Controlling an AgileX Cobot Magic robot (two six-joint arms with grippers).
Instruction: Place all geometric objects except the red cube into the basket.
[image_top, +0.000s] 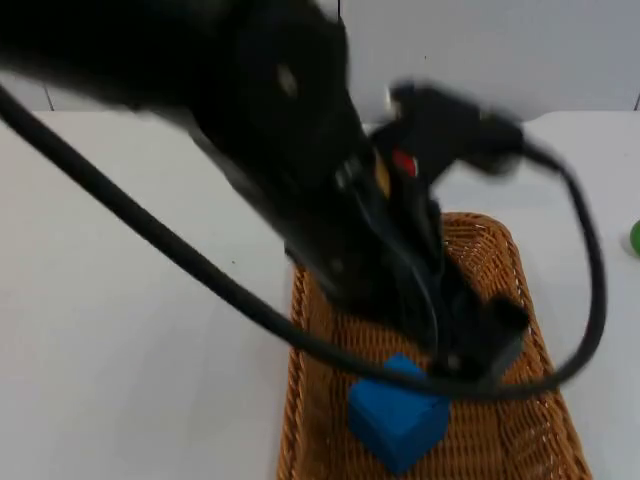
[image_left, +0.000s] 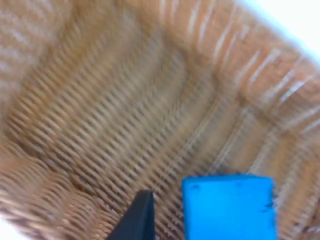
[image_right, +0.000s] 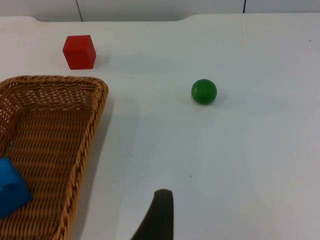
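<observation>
Your left end effector hangs over the basket, where the blue cube already lies; I cannot tell whether either end effector is apart or together. The green ball sits on the open worktop beyond the basket, so it is probably what's left, while the red cube stays out near the far edge.

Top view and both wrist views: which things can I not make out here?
- Top view: the left arm hides the far part of the basket; the red cube is hidden.
- Top view: the green ball is cut by the edge.
- Left wrist view: the blue cube is cut off; motion blurs the weave.
- Right wrist view: the blue cube is cut by the edge.
- Left gripper: blurred, its state unclear.
</observation>
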